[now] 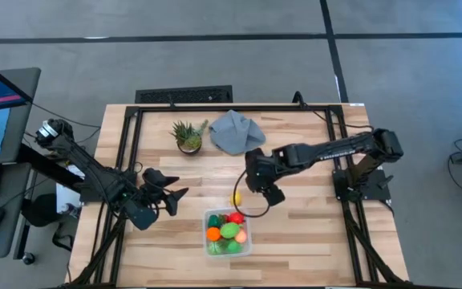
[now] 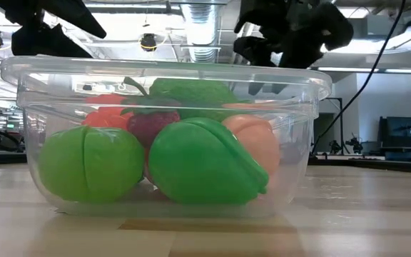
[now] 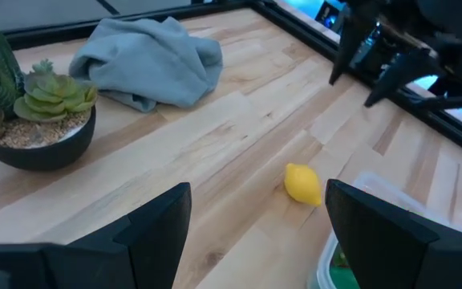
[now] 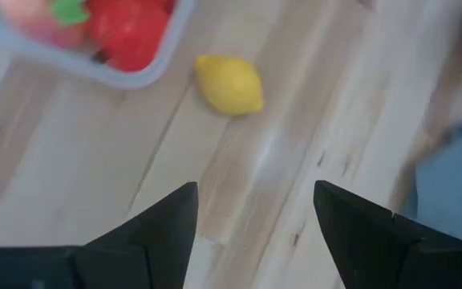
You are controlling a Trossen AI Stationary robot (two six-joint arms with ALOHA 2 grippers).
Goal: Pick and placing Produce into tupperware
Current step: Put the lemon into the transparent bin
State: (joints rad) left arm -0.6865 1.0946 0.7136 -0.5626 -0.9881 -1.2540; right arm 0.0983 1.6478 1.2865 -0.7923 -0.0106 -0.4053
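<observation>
Yellow lemon [image 4: 229, 84] flat on table, pointed ends roughly parallel to tupperware [image 4: 115, 72] edge

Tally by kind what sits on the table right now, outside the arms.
Clear container holding toy produce: 1
Yellow lemon loose on the wood, beside the container: 1
Grey cloth: 1
Potted plant: 1
Total: 4. The pieces inside the container overlap too much to count exactly.
</observation>
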